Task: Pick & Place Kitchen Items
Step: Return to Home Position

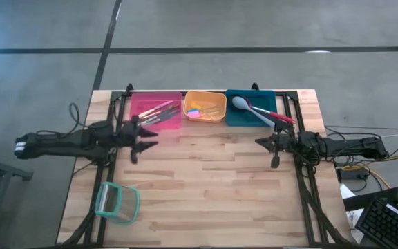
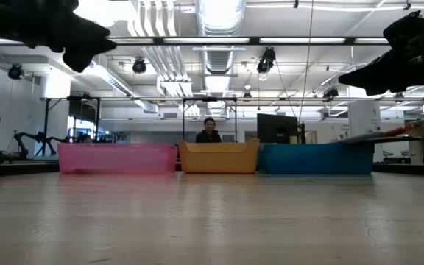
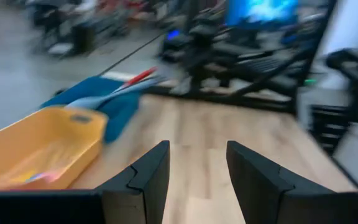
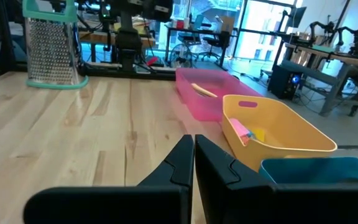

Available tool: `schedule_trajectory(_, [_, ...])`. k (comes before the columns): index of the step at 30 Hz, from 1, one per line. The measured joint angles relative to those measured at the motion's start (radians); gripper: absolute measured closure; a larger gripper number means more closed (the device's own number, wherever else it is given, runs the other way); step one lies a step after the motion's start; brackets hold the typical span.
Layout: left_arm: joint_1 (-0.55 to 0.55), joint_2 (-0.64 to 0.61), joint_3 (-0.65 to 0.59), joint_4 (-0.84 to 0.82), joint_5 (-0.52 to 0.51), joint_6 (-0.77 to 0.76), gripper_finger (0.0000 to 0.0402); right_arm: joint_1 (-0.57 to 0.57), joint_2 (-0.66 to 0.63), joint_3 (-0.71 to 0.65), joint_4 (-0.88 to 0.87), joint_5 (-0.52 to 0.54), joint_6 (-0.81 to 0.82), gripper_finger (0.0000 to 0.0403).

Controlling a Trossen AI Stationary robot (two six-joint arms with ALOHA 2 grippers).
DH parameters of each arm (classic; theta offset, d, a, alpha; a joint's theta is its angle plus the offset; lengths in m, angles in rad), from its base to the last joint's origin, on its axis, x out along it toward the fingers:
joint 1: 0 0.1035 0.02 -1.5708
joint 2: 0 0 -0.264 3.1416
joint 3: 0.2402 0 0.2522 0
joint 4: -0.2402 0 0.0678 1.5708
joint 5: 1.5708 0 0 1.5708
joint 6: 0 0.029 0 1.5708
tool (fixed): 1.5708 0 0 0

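The tabletop (image 1: 213, 187) is carrying three bins in a row beyond both hands. The left hand (image 1: 149, 137), fingers partly open and holding nothing, is hovering just beside the pink bin (image 1: 140, 102), where the slim utensils (image 1: 159, 113) are lying. The right hand (image 1: 267, 143), fingers pressed together and empty, is hovering near the teal bin (image 1: 233, 119), which is holding a grey spoon (image 1: 244, 105) and a red-handled utensil (image 1: 284, 117). The orange bin (image 1: 216, 97), between the other two, is holding the tiny coloured pieces (image 1: 197, 111).

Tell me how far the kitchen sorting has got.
Nearly done, it seems: long utensils lie in the pink plastic bin, small coloured pieces in the orange bin, a grey spoon and a red-handled tool in the teal bin. In hand: nothing; the left gripper is open, the right gripper shut, both empty above the wooden table. Left: a metal grater is still on it.
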Motion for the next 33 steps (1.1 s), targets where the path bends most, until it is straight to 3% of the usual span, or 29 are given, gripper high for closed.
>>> schedule_trajectory(4, [0.0,-0.11,-0.102,0.071,0.097,0.048,0.0238,0.0,0.0,0.0,0.0,0.0,0.0,0.0394])
schedule_trajectory(18, [0.0,-0.393,-0.301,0.091,0.095,0.061,0.0239,0.0,0.0,0.0,0.0,-0.001,0.0,0.0394])
schedule_trajectory(33, [-0.004,-0.401,-0.333,0.041,0.09,0.094,0.0239,0.001,0.0,0.0,0.0,-0.001,0.0,0.0394])
